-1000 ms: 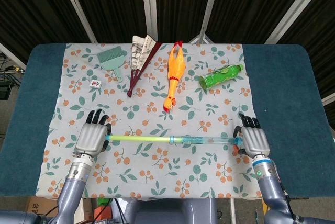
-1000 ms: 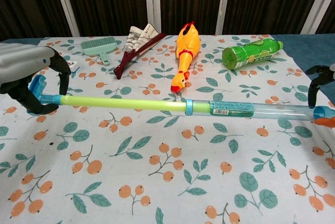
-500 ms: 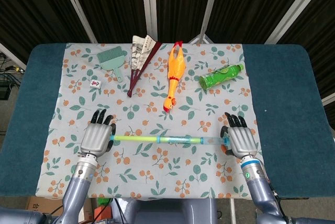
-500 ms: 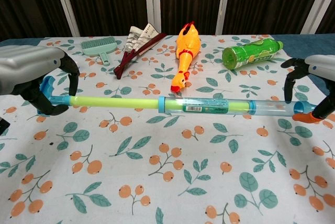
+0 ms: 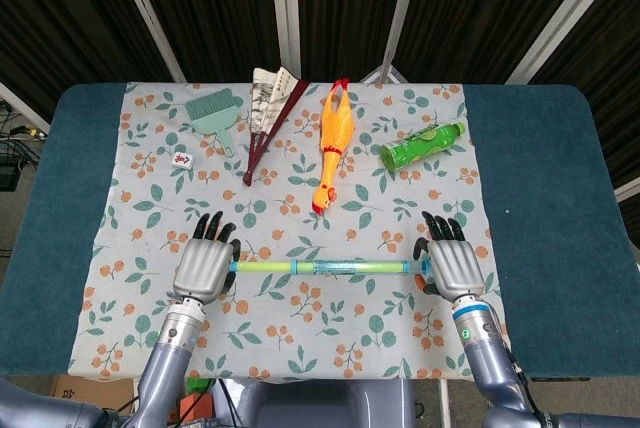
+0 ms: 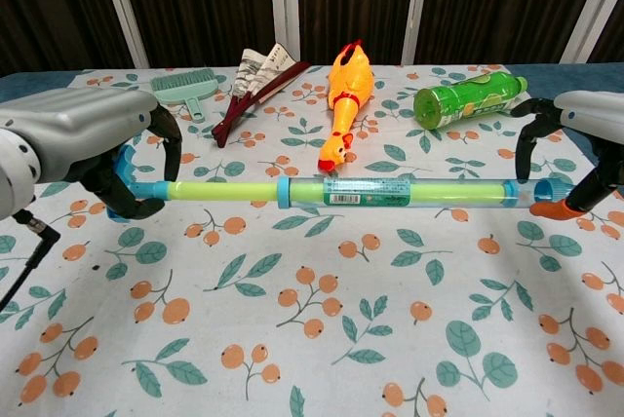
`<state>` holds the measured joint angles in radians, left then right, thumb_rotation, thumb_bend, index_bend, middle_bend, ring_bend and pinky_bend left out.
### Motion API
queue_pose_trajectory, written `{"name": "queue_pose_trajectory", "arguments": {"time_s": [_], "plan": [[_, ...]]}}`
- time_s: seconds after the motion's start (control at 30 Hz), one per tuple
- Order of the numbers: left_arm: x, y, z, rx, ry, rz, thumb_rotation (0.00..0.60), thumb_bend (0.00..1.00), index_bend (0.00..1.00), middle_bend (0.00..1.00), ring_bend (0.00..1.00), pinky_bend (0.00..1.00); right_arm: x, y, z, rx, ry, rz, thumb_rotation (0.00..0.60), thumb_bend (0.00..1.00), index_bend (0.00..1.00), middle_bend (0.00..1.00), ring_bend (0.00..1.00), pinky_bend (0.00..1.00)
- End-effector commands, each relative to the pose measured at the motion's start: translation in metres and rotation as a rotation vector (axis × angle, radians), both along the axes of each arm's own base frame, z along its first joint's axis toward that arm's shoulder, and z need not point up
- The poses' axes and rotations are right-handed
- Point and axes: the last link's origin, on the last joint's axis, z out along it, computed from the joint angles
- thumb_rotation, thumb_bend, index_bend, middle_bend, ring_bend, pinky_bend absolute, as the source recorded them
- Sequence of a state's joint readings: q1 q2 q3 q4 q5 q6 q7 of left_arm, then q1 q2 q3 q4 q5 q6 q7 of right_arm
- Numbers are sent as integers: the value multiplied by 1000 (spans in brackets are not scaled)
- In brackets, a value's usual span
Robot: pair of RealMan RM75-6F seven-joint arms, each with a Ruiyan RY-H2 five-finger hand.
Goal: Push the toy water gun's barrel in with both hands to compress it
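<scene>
The toy water gun is held level above the near part of the flowered cloth: a clear blue barrel on the right, a yellow-green plunger rod sticking out on the left. My left hand grips the blue handle end of the rod. My right hand grips the barrel's far end, beside its blue end cap. Only a short stretch of rod shows outside the barrel.
Along the back of the cloth lie a teal hand brush, a folded fan, a rubber chicken and a green bottle. A small tile sits at the left. Blue table borders the cloth.
Both hands have moved toward each other. The rod has slid further into the barrel, so the gun is clearly shorter than before.
</scene>
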<state>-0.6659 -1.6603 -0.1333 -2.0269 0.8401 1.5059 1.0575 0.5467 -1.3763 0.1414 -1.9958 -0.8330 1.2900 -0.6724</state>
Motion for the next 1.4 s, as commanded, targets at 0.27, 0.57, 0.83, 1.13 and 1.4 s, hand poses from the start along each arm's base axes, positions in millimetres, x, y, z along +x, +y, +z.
{"name": "queue_pose_trajectory", "arguments": {"time_s": [0.27,0.57,0.83,1.13,1.4], "plan": [[13,-6,-12,-2,-9,-13,600,474,645,194,0,26,1,1,2,0,-18,-2,600,390,664,41,0,0],[21,-9,-16,-2,-25,-14,600,474,645,193,0,26,-1,2,3,2,-31,-11,600,390,663,41,0,0],[25,-9,-20,5,-37,-16,600,473,645,192,0,26,2,2,3,1,-30,1,600,390,663,41,0,0],[29,-11,-25,6,-49,-14,600,473,642,188,0,26,2,3,3,3,-35,1,600,390,664,42,0,0],[30,-12,-27,7,-51,-14,600,402,461,76,0,25,1,3,4,4,-36,2,600,390,396,16,0,0]]}}
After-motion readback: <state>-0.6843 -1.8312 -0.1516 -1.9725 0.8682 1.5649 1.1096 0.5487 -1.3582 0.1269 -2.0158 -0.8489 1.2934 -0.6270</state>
